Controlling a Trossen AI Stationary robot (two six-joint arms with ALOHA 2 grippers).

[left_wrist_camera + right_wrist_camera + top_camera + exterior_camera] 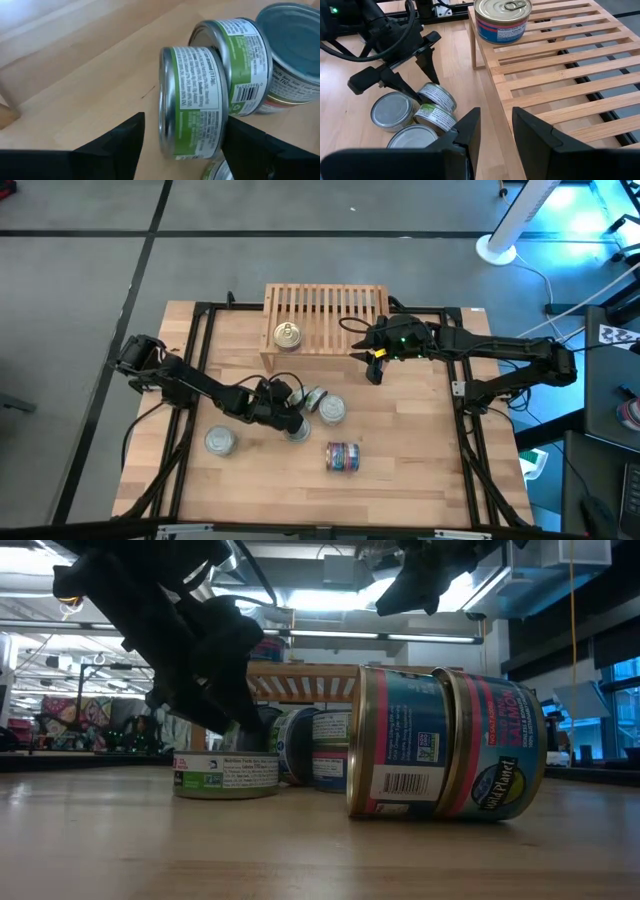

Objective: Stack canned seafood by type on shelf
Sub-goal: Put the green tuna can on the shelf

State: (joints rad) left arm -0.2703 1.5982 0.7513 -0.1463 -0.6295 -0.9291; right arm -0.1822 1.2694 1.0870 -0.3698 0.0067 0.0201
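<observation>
The left gripper stands open astride a green-labelled tin lying on its side on the table near the shelf; rigid, slick and prone to rolling, it looks best pinched across its flat ends.

Evenly lit indoors, bright overhead, cool spill at one corner.

Lit from ceiling strip lights, blown out to white in the low view, leaving the arm near silhouette. Cyan-blue glow over the floor in the high view's corner. Soft, short shadows on the table. Mild glare on the tin lid atop the shelf. Blurred close up: nearest green-labelled tin soft in the left wrist view, foreground wood hazy in the low view.
</observation>
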